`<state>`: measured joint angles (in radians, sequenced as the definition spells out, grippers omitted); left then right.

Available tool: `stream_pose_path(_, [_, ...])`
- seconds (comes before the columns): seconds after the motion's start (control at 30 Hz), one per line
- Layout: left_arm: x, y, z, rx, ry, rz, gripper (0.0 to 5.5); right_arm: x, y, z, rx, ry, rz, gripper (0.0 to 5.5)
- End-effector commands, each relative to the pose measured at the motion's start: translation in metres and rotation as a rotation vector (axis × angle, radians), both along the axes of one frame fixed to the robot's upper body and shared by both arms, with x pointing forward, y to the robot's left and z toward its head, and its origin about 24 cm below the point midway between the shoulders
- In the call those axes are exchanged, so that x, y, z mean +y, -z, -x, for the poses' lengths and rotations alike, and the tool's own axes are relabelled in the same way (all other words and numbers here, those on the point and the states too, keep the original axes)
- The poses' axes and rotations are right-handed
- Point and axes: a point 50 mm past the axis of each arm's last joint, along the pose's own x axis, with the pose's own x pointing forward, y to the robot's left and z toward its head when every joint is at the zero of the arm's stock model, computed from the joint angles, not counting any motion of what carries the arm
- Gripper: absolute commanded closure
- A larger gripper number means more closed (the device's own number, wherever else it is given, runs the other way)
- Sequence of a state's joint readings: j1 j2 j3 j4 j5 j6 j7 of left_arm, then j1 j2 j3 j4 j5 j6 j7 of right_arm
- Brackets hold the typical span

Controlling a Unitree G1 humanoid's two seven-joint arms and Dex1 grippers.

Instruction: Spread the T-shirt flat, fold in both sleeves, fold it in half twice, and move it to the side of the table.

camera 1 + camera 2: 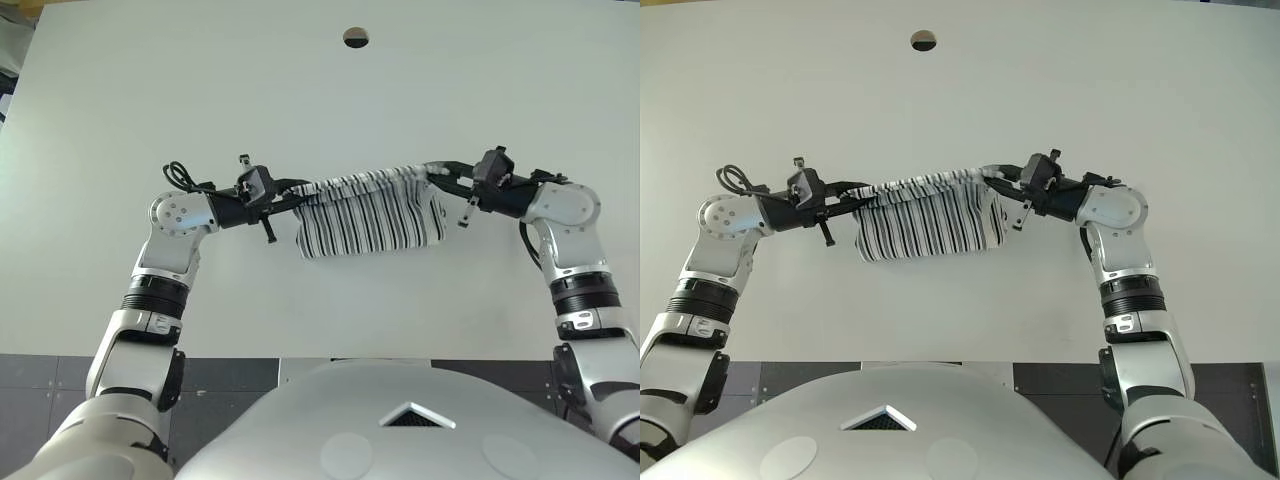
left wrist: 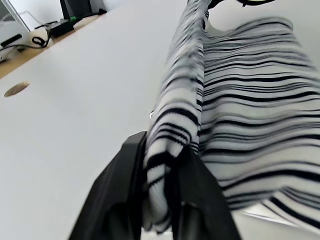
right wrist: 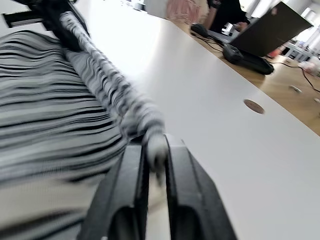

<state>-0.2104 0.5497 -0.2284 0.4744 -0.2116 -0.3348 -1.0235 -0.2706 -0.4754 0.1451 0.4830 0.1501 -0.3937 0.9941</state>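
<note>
**Holding the striped T-shirt taut between both grippers**

Looking down from the head camera, I am seeing the T-shirt (image 1: pixel 370 215), black and white striped, hanging between my two arms over the middle of the white table (image 1: pixel 200 100). Its top edge is bunching into a rope-like roll that is stretching from one gripper to the other, and the rest is draping below it as a short, wide panel. I cannot tell whether the lower edge is touching the tabletop.

The left gripper (image 1: pixel 298 192) is pinching the left end of that roll. In the left wrist view its two dark fingers (image 2: pixel 120 185) are closing narrowly on a thick wad of fabric. The right gripper (image 1: pixel 437 174) is pinching the right end and sitting a little higher than the left, so the roll is sloping up toward it. In the right wrist view its fingers (image 3: pixel 131 175) are pressing together on a thin twist of cloth.

A small round hole (image 1: pixel 355 37) is showing in the table's far edge — well apart from the shirt. Beyond the table's far side a laptop (image 3: pixel 272 27) is sitting on a wooden desk.
</note>
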Motion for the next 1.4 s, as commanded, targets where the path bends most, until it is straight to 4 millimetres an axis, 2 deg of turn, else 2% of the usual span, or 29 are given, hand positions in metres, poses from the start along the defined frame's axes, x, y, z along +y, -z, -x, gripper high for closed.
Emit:
stream_pose_path(0.03, [0.0,-0.009,-0.013,-0.035,-0.055,-0.001,4.12,-0.001,0.002,-0.014,-0.019,0.085,0.008,4.16])
stream_pose_path(0.2, [0.005,-0.012,-0.036,0.08,-0.27,0.108,3.95,-0.003,0.007,-0.029,-0.029,0.219,0.002,3.35])
stream_pose_path(0.33, [0.01,-0.012,-0.046,0.18,-0.39,0.157,3.95,0.0,-0.003,-0.036,-0.126,0.277,-0.047,3.31])
stream_pose_path(0.4, [0.019,-0.004,-0.051,0.208,-0.484,0.092,3.95,0.01,-0.018,-0.033,-0.263,0.23,-0.093,3.31])
stream_pose_path(0.47, [0.031,0.005,-0.056,0.219,-0.61,0.034,3.95,0.035,-0.034,-0.018,-0.445,0.085,-0.113,3.31])
stream_pose_path(0.5, [0.035,0.005,-0.058,0.202,-0.649,0.038,3.95,0.049,-0.035,-0.01,-0.512,-0.001,-0.084,3.31])
stream_pose_path(0.57, [0.038,0.0,-0.062,0.163,-0.691,0.09,3.95,0.068,-0.029,0.001,-0.578,-0.129,0.002,3.31])
stream_pose_path(0.63, [0.04,-0.009,-0.067,0.104,-0.724,0.139,3.95,0.083,-0.015,0.009,-0.611,-0.243,0.144,3.31])
stream_pose_path(0.77, [0.029,-0.015,-0.06,0.058,-0.684,0.227,3.95,0.09,0.016,0.009,-0.629,-0.402,0.447,3.31])
stream_pose_path(0.87, [0.016,-0.02,-0.053,0.025,-0.63,0.258,3.95,0.068,0.031,-0.009,-0.595,-0.403,0.748,3.31])
stream_pose_path(0.93, [0.009,-0.024,-0.05,0.006,-0.613,0.283,3.95,0.017,0.029,-0.027,-0.511,-0.373,1.053,3.31])
stream_pose_path(1.0, [0.004,-0.025,-0.046,-0.001,-0.607,0.296,3.95,-0.044,0.014,-0.034,-0.377,-0.313,1.282,3.31])
stream_pose_path(1.07, [0.002,-0.025,-0.043,-0.001,-0.615,0.306,3.95,-0.099,-0.009,-0.031,-0.218,-0.219,1.402,3.31])
stream_pose_path(1.17, [-0.002,-0.023,-0.043,0.001,-0.629,0.319,3.95,-0.153,-0.032,-0.023,-0.038,-0.066,1.479,3.31])
stream_pose_path(1.23, [-0.005,-0.022,-0.043,0.0,-0.634,0.324,3.95,-0.171,-0.04,-0.02,0.022,0.012,1.502,3.31])
stream_pose_path(1.3, [-0.005,-0.022,-0.044,-0.003,-0.639,0.326,3.95,-0.176,-0.046,-0.025,0.005,0.083,1.493,3.31])
stream_pose_path(1.33, [-0.006,-0.022,-0.045,-0.005,-0.64,0.328,3.95,-0.174,-0.051,-0.031,-0.051,0.117,1.486,3.31])
stream_pose_path(1.4, [-0.004,-0.02,-0.043,-0.021,-0.642,0.306,3.95,-0.166,-0.07,-0.051,-0.276,0.217,1.465,3.31])
